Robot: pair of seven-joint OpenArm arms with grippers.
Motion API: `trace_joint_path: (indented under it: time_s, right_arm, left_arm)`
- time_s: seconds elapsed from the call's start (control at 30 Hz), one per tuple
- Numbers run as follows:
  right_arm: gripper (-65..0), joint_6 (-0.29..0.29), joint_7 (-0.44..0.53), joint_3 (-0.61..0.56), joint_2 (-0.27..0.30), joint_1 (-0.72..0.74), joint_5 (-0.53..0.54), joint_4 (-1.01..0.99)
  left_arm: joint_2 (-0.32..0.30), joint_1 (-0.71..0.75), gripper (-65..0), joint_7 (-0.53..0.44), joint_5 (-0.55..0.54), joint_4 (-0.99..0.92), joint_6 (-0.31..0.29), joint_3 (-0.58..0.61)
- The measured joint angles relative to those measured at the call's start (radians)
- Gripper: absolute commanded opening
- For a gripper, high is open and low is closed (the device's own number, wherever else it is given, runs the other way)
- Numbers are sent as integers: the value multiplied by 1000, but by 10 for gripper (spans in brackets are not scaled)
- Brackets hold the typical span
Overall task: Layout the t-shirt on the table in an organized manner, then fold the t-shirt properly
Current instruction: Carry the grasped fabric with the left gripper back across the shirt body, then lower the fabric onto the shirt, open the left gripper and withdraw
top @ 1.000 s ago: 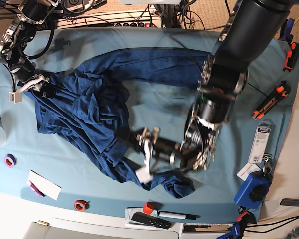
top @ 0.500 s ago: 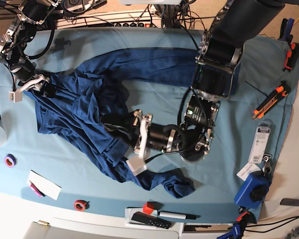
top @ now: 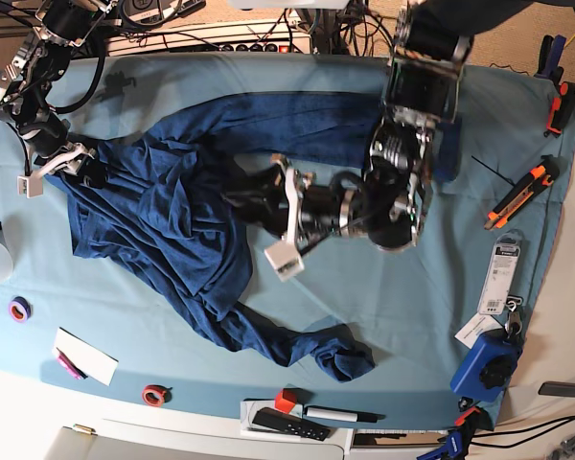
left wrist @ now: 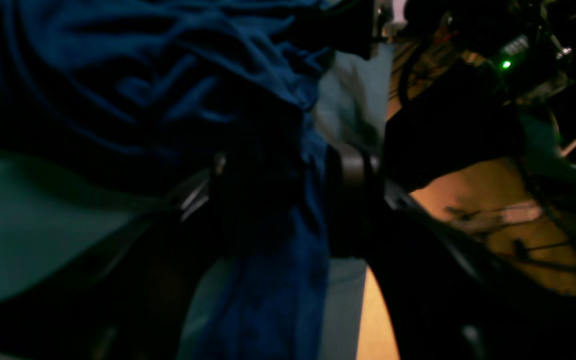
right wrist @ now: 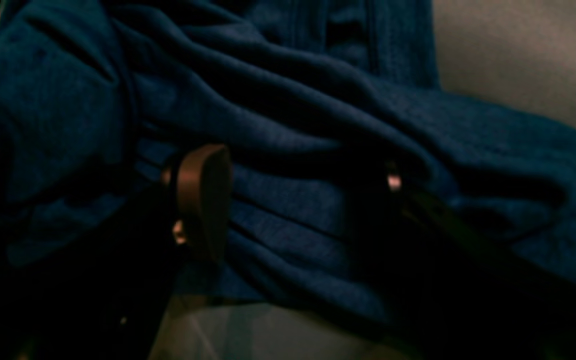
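The dark navy t-shirt (top: 172, 225) lies crumpled on the teal table (top: 412, 316), with one sleeve stretched along the far side and the other curled near the front edge. My left gripper (top: 243, 192) reaches in from the right to the shirt's middle. In the left wrist view a band of the t-shirt (left wrist: 288, 260) runs between the fingers of this left gripper (left wrist: 278, 200), which are partly open. My right gripper (top: 80, 163) rests at the shirt's left edge. The right wrist view shows this right gripper (right wrist: 298, 195) open wide, with folds of the t-shirt (right wrist: 293, 125) bunched between its fingers.
An orange-black cutter (top: 522, 196), a packaged item (top: 501, 278) and a blue tool (top: 484, 369) lie along the right side. A white card (top: 84, 355), a purple tape roll (top: 19, 309), a red ring (top: 153, 394), a red cube (top: 286, 400) and a marker (top: 337, 414) sit along the front.
My left gripper has travelled from near the front sleeve toward the far side, ending at the shirt's middle fold. The right arm has stayed where it was.
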Motion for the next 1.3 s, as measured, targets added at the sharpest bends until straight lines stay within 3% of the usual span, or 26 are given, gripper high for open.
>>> trace_joint_path:
  time_s: [0.17, 0.27, 0.43, 0.53, 0.77, 1.3]
  right_arm:
    - [-280, 0, 0, 0, 0, 0, 0, 0]
    - [-280, 0, 0, 0, 0, 0, 0, 0]
    - [-280, 0, 0, 0, 0, 0, 0, 0]
    - [-280, 0, 0, 0, 0, 0, 0, 0]
    - [-280, 0, 0, 0, 0, 0, 0, 0]
    - [-280, 0, 0, 0, 0, 0, 0, 0]
  left_arm:
    - [16, 37, -304, -122, 182, -1, 5, 6]
    - [21, 41, -301, -176, 287, 0, 8, 68]
    - [20, 71, -302, -247, 336, -2, 8, 260]
    - [25, 71, -302, -307, 359, -1, 50, 349]
    - [69, 68, -302, -396, 627, -1, 154, 373]
    - [66, 43, -302, -380, 676, -1, 275, 373]
